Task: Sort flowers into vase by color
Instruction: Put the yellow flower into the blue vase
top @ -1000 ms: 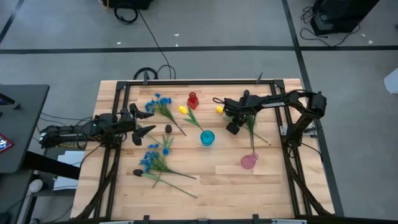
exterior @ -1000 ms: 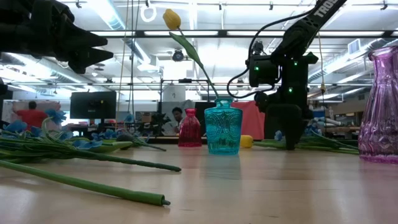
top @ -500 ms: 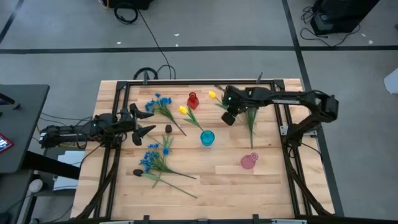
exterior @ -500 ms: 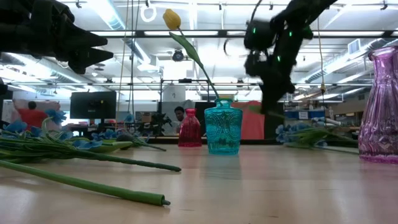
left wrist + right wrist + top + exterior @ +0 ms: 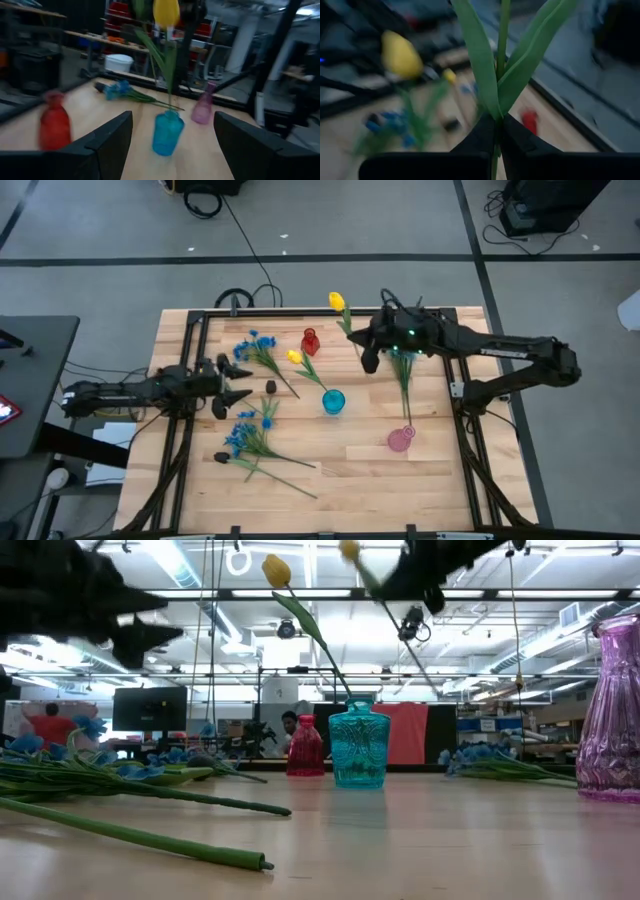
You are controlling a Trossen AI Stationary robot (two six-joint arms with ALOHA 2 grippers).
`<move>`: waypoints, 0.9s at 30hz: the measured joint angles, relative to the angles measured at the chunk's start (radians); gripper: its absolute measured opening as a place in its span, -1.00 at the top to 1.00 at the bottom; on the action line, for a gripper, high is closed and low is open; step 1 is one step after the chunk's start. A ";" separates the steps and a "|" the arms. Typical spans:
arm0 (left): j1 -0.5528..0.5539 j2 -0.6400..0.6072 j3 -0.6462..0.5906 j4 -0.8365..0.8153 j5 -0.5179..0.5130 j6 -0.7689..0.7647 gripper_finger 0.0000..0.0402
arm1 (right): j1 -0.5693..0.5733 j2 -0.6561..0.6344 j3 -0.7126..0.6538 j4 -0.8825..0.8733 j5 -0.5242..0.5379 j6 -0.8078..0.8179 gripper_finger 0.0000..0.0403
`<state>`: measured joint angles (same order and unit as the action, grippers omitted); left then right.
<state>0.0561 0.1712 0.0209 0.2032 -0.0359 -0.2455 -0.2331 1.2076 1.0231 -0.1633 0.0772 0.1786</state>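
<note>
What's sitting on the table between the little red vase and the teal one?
In the high view, a yellow tulip shows between the red vase and the teal vase. Its stem runs down into the teal vase; it stands in it, not on the table.

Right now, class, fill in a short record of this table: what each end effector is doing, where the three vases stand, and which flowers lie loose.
right end effector: shut on a yellow tulip, lifted over the table's far side
left end effector: open, holding nothing, at the left side
teal vase: mid-table, already holding one yellow tulip
red vase: far side, nothing seen in it
pink vase: right of centre, nothing seen in it
blue flowers: lying loose at left; another blue spray beneath the right arm
</note>
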 joint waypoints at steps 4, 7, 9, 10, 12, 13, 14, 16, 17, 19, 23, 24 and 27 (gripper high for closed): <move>-0.007 0.088 -0.012 -0.012 -0.013 -0.023 -0.42 | 0.064 -0.016 -0.059 0.205 0.006 -0.024 0.87; -0.007 0.149 -0.012 0.026 -0.020 -0.019 -0.42 | 0.090 -0.016 -0.081 0.272 0.010 -0.028 0.87; -0.007 0.182 -0.012 0.064 -0.021 0.004 -0.42 | 0.099 -0.017 -0.082 0.270 0.016 -0.027 0.87; -0.007 0.193 -0.012 0.077 -0.023 0.006 -0.42 | 0.103 -0.017 -0.082 0.263 0.016 -0.025 0.87; -0.007 0.229 0.007 0.054 -0.035 0.007 -0.42 | 0.113 -0.016 -0.083 0.250 0.017 -0.025 0.87; -0.007 0.250 0.021 0.047 -0.040 0.009 -0.42 | 0.117 -0.016 -0.083 0.249 0.019 -0.025 0.87; -0.007 0.272 0.032 0.048 -0.041 0.017 -0.42 | 0.118 -0.016 -0.083 0.252 0.019 -0.025 0.87; -0.007 0.323 0.055 0.057 -0.041 0.036 -0.42 | 0.123 -0.016 -0.083 0.264 0.021 -0.025 0.86; -0.007 0.348 0.067 0.071 -0.041 0.046 -0.41 | 0.128 -0.016 -0.083 0.272 0.027 -0.026 0.86; -0.007 0.406 0.091 0.107 -0.042 0.069 -0.41 | 0.139 -0.016 -0.083 0.301 0.034 -0.037 0.85; -0.007 0.529 0.096 0.257 -0.053 0.144 -0.41 | 0.165 -0.016 -0.083 0.373 0.034 -0.073 0.84; -0.007 0.560 0.096 0.312 -0.059 0.160 -0.41 | 0.171 -0.016 -0.083 0.377 0.034 -0.079 0.84; -0.006 0.658 0.097 0.423 -0.085 0.164 -0.41 | 0.197 -0.005 -0.083 0.402 0.035 -0.091 0.84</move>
<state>0.0502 0.8290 0.1177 0.6265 -0.1206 -0.0814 -0.0358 1.2024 0.9398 0.2385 0.1122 0.0872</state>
